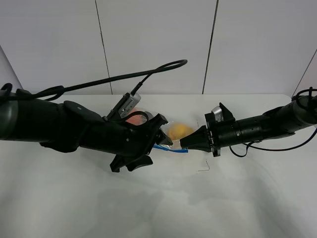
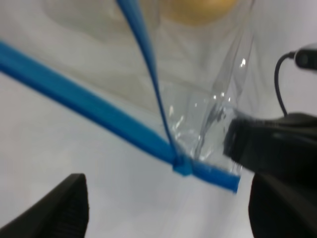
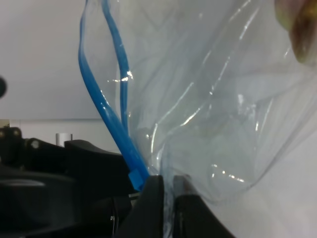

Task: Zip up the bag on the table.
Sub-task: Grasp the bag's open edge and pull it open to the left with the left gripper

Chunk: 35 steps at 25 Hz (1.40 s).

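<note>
The bag (image 1: pixel 174 134) lies toward the back middle of the white surface (image 1: pixel 158 198), between the two arms, with a yellow pear (image 1: pixel 179 131) and an orange (image 1: pixel 132 119) showing through the clear film. Its blue zip strip (image 2: pixel 99 111) runs along the edge nearest the camera. The zip is not closed: in the left wrist view the two blue tracks meet only at the end near the right arm and spread apart from there. The right tool (image 3: pixel 168 191) is pinched shut on the clear plastic at that corner, just beside the joined end of the strip, so it appears to be anchoring the bag. The left tool (image 2: pixel 171 210) hovers at the strip with its fingers spread wide and the strip and clear film between them, not yet gripped. The step in hand looks like the start of the closing stroke, with one corner pinned and the other tool lining up. The next move probably calls for the left tool to close over both tracks right at the joined end, then slide away from the right tool along the strip, pressing evenly so neither track slips out. The film is thin and crinkly, so the right tool's hold has to stay firm.
</note>
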Each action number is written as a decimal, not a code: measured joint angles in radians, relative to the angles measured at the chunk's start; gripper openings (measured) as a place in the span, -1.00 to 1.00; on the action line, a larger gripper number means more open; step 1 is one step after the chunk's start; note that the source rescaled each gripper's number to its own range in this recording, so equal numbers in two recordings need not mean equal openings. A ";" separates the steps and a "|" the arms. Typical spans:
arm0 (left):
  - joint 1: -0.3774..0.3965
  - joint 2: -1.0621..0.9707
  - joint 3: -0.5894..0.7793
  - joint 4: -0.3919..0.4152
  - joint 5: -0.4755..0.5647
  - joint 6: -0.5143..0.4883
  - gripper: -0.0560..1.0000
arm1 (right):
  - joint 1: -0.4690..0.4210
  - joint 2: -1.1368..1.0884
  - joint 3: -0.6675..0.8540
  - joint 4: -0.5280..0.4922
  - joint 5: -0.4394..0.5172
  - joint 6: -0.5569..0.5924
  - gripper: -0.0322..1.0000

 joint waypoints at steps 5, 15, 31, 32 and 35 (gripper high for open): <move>0.000 0.070 -0.046 -0.087 0.007 -0.001 0.87 | 0.000 0.000 0.000 0.000 0.000 0.000 -0.94; 0.000 0.080 -0.051 -0.121 0.007 -0.001 0.24 | 0.000 0.000 0.000 0.000 0.000 0.000 -0.94; 0.000 0.080 -0.051 -0.122 -0.005 -0.039 -0.50 | 0.000 0.000 0.000 0.001 -0.002 0.000 -0.94; 0.000 0.080 -0.051 -0.122 -0.007 -0.040 -0.50 | 0.000 0.000 0.000 0.001 -0.002 0.000 -0.94; 0.000 0.080 -0.051 -0.122 -0.015 -0.043 -0.50 | 0.000 0.000 0.000 0.001 -0.002 0.000 -0.94</move>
